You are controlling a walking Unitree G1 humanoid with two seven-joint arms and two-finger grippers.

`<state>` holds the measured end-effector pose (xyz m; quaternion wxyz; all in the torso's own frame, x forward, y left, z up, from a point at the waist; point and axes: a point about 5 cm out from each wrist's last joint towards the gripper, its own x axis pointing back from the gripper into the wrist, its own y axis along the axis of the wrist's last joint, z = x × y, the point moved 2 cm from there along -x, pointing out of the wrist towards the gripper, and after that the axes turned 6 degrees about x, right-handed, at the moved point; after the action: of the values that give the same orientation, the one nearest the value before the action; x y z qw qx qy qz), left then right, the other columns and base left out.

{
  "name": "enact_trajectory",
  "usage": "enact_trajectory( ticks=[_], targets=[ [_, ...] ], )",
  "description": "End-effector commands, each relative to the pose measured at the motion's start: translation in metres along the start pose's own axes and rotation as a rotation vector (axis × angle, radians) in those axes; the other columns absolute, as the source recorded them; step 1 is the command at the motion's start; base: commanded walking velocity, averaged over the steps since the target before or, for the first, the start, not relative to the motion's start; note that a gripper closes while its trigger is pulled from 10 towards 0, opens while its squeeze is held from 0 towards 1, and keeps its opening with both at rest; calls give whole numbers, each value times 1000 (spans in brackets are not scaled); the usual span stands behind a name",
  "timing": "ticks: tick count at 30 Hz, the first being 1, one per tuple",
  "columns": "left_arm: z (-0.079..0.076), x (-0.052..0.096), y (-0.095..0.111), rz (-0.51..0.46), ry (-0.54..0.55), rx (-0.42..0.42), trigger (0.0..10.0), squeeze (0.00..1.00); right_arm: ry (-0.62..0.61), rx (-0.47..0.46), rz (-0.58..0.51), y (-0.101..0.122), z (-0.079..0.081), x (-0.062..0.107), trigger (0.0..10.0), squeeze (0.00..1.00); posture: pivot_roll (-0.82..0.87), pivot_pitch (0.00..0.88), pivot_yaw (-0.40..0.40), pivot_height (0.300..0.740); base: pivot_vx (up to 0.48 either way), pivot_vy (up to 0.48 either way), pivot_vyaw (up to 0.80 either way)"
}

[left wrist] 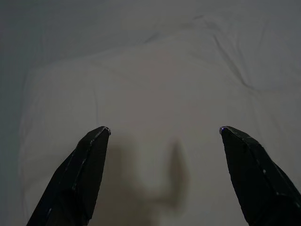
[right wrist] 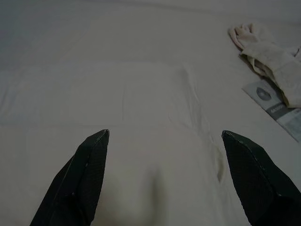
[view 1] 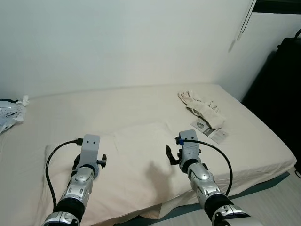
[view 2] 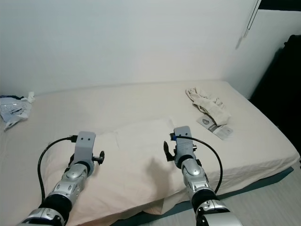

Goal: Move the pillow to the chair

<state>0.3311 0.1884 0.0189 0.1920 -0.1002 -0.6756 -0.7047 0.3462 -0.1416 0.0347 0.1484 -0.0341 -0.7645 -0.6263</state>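
Observation:
A flat cream pillow (view 1: 136, 148) lies on the cream bed (view 1: 117, 103) near its front edge, hard to tell from the sheet. Both arms reach over it, the left arm (view 1: 87, 157) above its left part and the right arm (view 1: 190, 153) by its right end. In the left wrist view my left gripper (left wrist: 164, 131) is open, with the pillow (left wrist: 141, 84) just beyond its fingertips. My right gripper (right wrist: 164, 133) is open too, its black fingers spread above the pillow (right wrist: 141, 94). Nothing is held between either pair.
A crumpled cream cloth (view 1: 201, 107) and a printed leaflet (view 1: 210, 129) lie at the bed's right side. A plastic bag (view 1: 9, 113) sits at the far left. A white wall backs the bed. A dark object (view 1: 282, 84) stands to the right, and grey floor (view 1: 282, 202) shows below.

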Motion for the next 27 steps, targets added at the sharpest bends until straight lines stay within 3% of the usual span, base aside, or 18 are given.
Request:
enact_trajectory(
  ticks=[1,7,14,17,21,24,27],
  targets=[
    [6,0,0,-5,12,-20,10000,0,-20,-27,13,-8,-5,4,10000,0,-46,0,-56,740,0,0,0],
    [18,1,-9,26,74,-35,10000,0,-15,-28,38,-19,-9,9,10000,0,-32,0,-67,740,0,0,0],
    [28,4,-3,-41,149,-65,10000,0,-18,-34,65,-24,-9,11,10000,0,-20,0,-87,740,0,0,0],
    [33,6,-11,-7,178,16,10000,0,17,-11,54,-19,0,8,10000,0,-27,41,-67,740,0,0,0],
    [19,2,-4,-11,111,31,10000,0,56,15,9,-8,4,4,10000,0,-29,42,-66,740,0,0,0],
    [4,0,12,-81,38,183,10000,0,20,-18,8,-8,0,4,10000,0,-35,31,-68,740,0,0,0],
    [1,4,13,-132,18,144,10000,0,-4,-51,7,-13,2,7,10000,0,-53,45,-42,740,0,0,0]
  ],
)
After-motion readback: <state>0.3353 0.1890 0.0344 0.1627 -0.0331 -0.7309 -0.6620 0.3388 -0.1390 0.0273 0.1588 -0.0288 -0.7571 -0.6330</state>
